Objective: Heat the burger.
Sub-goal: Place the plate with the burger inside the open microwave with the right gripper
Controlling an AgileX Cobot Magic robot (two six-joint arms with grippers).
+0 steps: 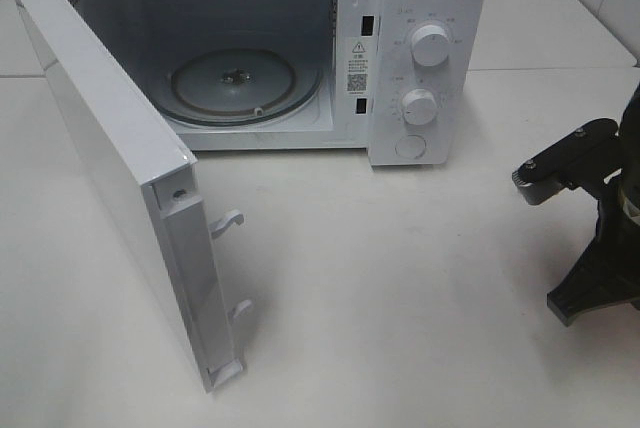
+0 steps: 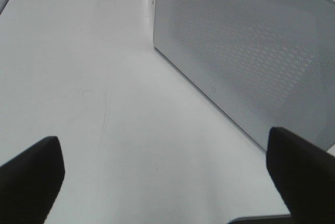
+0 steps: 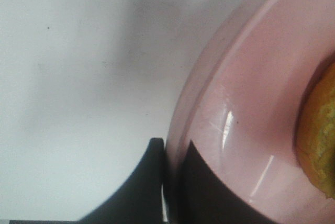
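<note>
Step in hand looks like carrying the plated burger into the microwave (image 1: 430,8). Its door (image 1: 110,148) is swung wide open and the glass turntable (image 1: 235,83) inside is bare. The right gripper (image 3: 171,148) is pinched tight on the rim of the pink plate (image 3: 246,103), one finger on either side of the lip. The burger (image 3: 320,130) sits on that plate, apart from the fingers, with only a sliver of golden bun showing in the wrist view. The high camera misses plate and burger; I judge they lie past the microwave's knob side, where the right arm (image 1: 590,218) comes in low, in front of the knob panel. The plate is already off the table (image 1: 400,298). To do it well, keep the plate level, since the grip is on one edge only and a tall burger could slide or tip. Go slowly, swing round in front of the opening, clear the knob panel and front sill, and set the plate centred on the turntable. Let go only once it rests flat. The door hinges on the far side from this arm, so the way in looks open. The left gripper (image 2: 163,145) has its fingers spread fully and holds nothing. It hangs over the table by the outer, meshed face of the door, best kept clear there.
</note>
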